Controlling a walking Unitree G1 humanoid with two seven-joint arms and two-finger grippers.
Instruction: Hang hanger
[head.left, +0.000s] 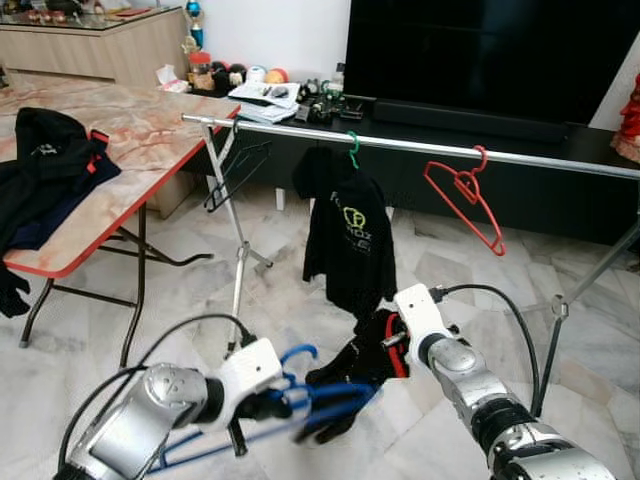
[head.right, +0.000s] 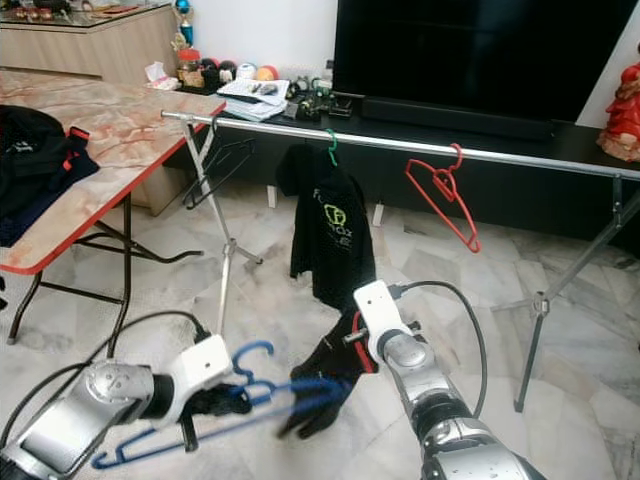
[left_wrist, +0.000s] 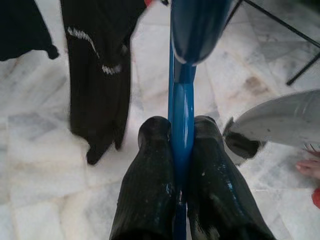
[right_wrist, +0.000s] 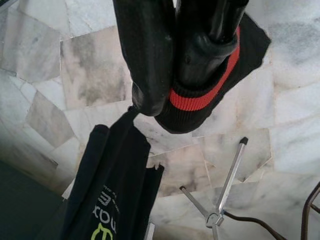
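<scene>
Two fingers of the left gripper (left_wrist: 181, 150) pinch the blue hanger (left_wrist: 183, 95) between them.

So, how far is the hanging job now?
Already on the rail: a black hanger, a black shirt on a green hanger, and an empty red hanger. In hand: the left gripper has its jaws shut on the blue hanger, low above the floor; the right gripper holds a black garment. Left: putting the black garment on the blue hanger, then lifting it onto the rail.
</scene>
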